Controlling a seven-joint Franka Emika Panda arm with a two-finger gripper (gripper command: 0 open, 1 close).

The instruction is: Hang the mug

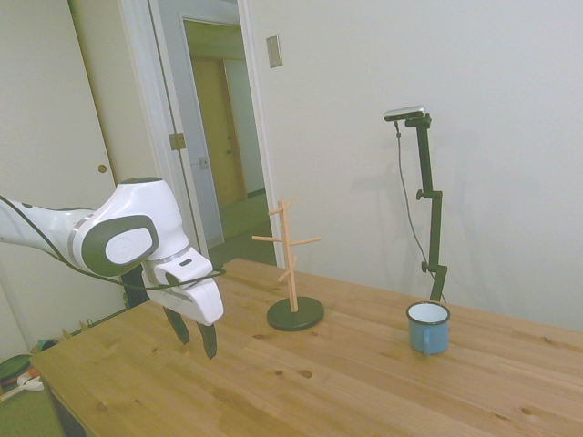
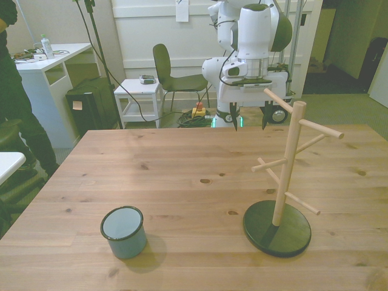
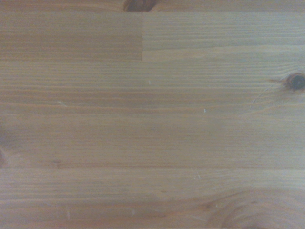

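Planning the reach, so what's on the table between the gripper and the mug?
In the front view, only bare wood lies between the gripper and the mug; the peg stand sits off to that view's right.

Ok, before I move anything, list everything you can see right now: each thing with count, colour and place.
mug: one, light blue with white inside, upright on the table near the front view's left, apart from the stand.
peg stand: one, pale wood pegs on a dark round base, on the table toward the front view's right.
table: one, light wood with knots; the wrist view shows only bare boards.
chair: one, olive green, on the floor behind the table.
small side table: one, white, beside the chair.
person: one, dark clothes, at the front view's left edge.
claw: one, white with dark fingers, open, empty, above the table's far edge.
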